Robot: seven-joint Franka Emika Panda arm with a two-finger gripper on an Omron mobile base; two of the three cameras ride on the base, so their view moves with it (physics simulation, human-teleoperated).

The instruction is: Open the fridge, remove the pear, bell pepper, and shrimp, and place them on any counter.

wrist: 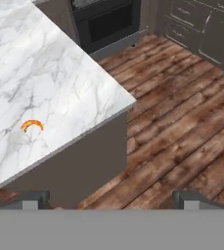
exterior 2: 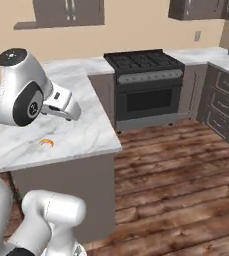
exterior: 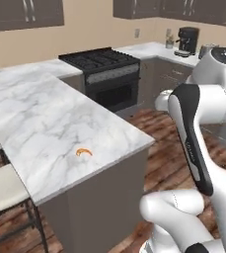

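Black stove [exterior: 104, 74] stood against back wall, set into marble worktop [exterior: 149, 49]. Coffee machine [exterior: 187, 39] sat on worktop in corner, beside metal pot [exterior: 208, 49]. Dark wall cabinets [exterior 2: 68, 12] hung above. Grey drawer cabinets [exterior 2: 223, 107] ran along right side. Wood plank floor [exterior 2: 186, 175] lay below. White-cushioned stools [exterior: 3, 190] stood at island's left.

Even, bright, diffuse rendered light, no clear source. Shadows faint; counter [exterior: 45, 118] side and floor [exterior 2: 176, 170] under it darker. Soft sheen on robot arm [exterior: 193, 128] shell. All views low-res, slightly soft, pixelated edges. No visible edge distortion.
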